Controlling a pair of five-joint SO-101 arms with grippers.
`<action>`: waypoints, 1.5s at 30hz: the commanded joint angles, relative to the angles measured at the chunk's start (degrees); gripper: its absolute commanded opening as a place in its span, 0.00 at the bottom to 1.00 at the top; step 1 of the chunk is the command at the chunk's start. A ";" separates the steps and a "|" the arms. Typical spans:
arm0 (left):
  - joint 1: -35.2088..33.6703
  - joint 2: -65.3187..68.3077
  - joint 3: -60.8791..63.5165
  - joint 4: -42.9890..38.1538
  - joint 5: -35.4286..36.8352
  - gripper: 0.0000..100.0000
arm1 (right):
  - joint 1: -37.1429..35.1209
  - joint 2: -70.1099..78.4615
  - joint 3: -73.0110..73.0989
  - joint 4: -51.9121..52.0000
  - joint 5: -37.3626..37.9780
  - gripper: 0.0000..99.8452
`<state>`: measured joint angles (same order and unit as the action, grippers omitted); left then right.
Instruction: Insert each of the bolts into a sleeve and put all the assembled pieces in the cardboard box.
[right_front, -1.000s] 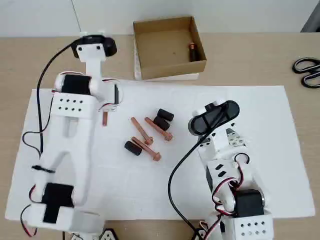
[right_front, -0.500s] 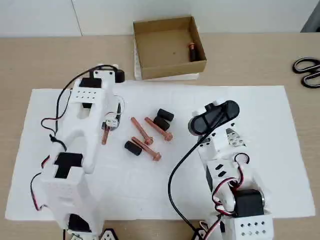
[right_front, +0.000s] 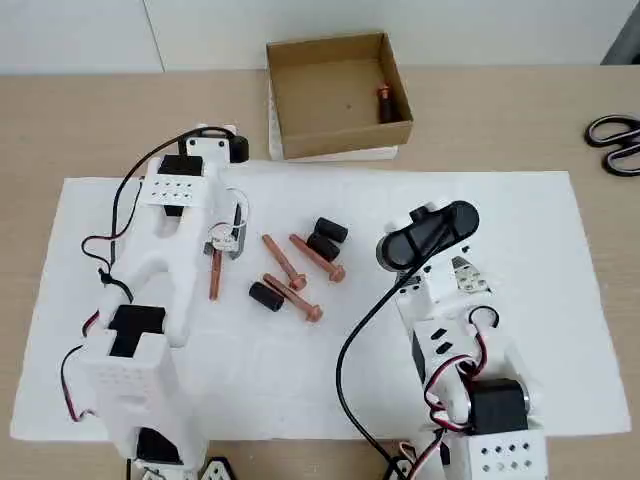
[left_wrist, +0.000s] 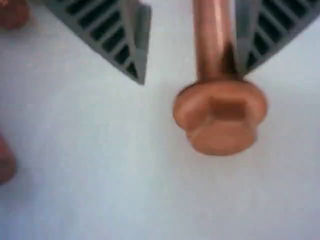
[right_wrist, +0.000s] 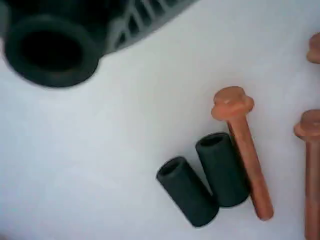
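My left gripper (left_wrist: 190, 75) stands open over the white paper. A copper bolt (left_wrist: 215, 100) lies between its fingers, against one finger and apart from the other. From above, that bolt (right_front: 215, 272) lies just left of the pile. My right gripper (right_wrist: 75, 35) is shut on a black sleeve (right_wrist: 50, 50), whose open end faces the camera. Two loose sleeves (right_wrist: 187, 197) (right_wrist: 222, 170) lie side by side next to a bolt (right_wrist: 242, 155). A third sleeve (right_front: 265, 296) and three bolts (right_front: 293, 297) lie mid-table. The cardboard box (right_front: 290, 120) holds one assembled piece (right_front: 384, 103).
White paper (right_front: 500, 200) covers the table between the arms. Scissors (right_front: 615, 143) lie at the far right edge. The right arm (right_front: 440, 300) stands right of the pile, its black camera housing (right_front: 425, 235) over its gripper.
The left arm pulled back from near the box and came down left of the pile. Its bolt went down onto the paper and its fingers opened. The right arm stayed still.
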<state>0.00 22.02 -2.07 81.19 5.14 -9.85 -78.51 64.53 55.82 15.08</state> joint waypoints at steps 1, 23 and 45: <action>-0.35 -0.44 -0.13 -1.14 0.26 0.11 | -0.04 -0.66 -0.35 -0.04 0.35 0.00; -0.18 -0.53 4.00 -4.75 2.11 0.03 | -0.04 -0.66 -0.35 -0.13 0.35 0.00; 0.18 -1.14 -19.21 12.22 2.20 0.01 | -0.31 -1.01 -0.62 -0.57 -5.01 0.00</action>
<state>0.00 22.02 -12.53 89.10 6.73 -9.85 -78.51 64.53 55.82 13.58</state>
